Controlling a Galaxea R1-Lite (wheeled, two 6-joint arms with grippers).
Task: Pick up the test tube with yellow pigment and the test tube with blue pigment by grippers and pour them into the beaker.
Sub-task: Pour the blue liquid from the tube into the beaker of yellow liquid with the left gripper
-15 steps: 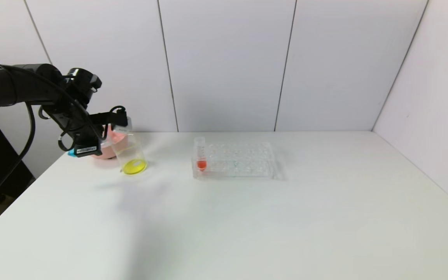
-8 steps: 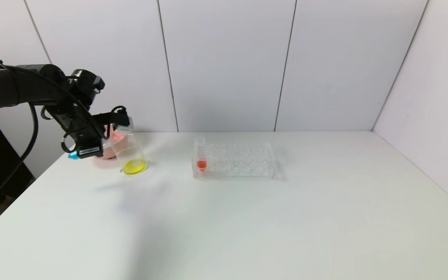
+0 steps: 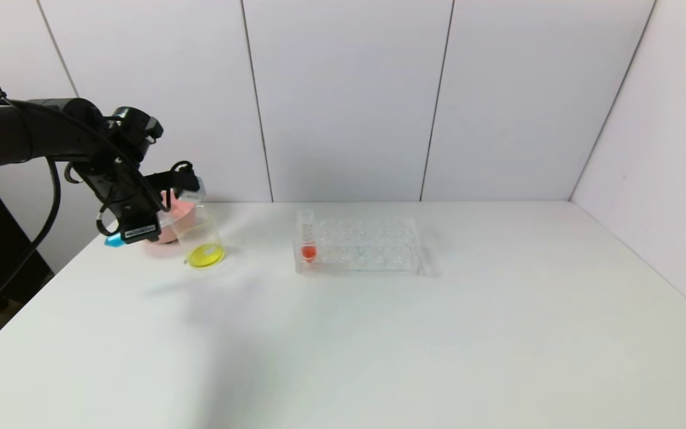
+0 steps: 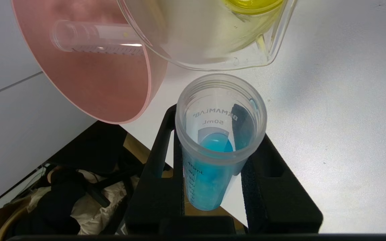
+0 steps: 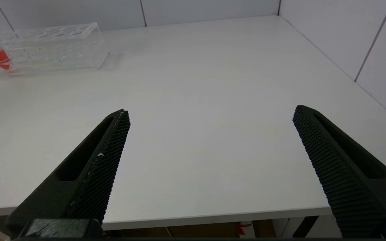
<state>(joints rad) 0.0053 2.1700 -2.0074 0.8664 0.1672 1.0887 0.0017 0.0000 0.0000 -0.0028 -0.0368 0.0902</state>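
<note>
My left gripper (image 3: 183, 183) is shut on the test tube with blue pigment (image 3: 112, 239) and holds it tilted at the table's far left. In the left wrist view (image 4: 217, 131) the black fingers (image 4: 156, 167) clamp the tube (image 4: 209, 174); blue liquid sits low inside, and its open mouth is just short of the beaker's rim. The beaker (image 3: 201, 239) stands on the table with yellow liquid in its bottom (image 4: 213, 40). A clear tube (image 4: 95, 36) with no liquid showing lies in the pink bowl (image 4: 106, 87). My right gripper (image 5: 209, 113) is open and empty above the table's front edge.
The pink bowl (image 3: 171, 210) stands right behind the beaker, near the table's left edge. A clear tube rack (image 3: 367, 244) stands mid-table with an orange-red tube (image 3: 308, 238) in its left end; both also show in the right wrist view (image 5: 49, 47).
My left gripper has shifted slightly to the right with the blue tube, bringing its mouth a little closer to the beaker's rim. Nothing else has moved.
</note>
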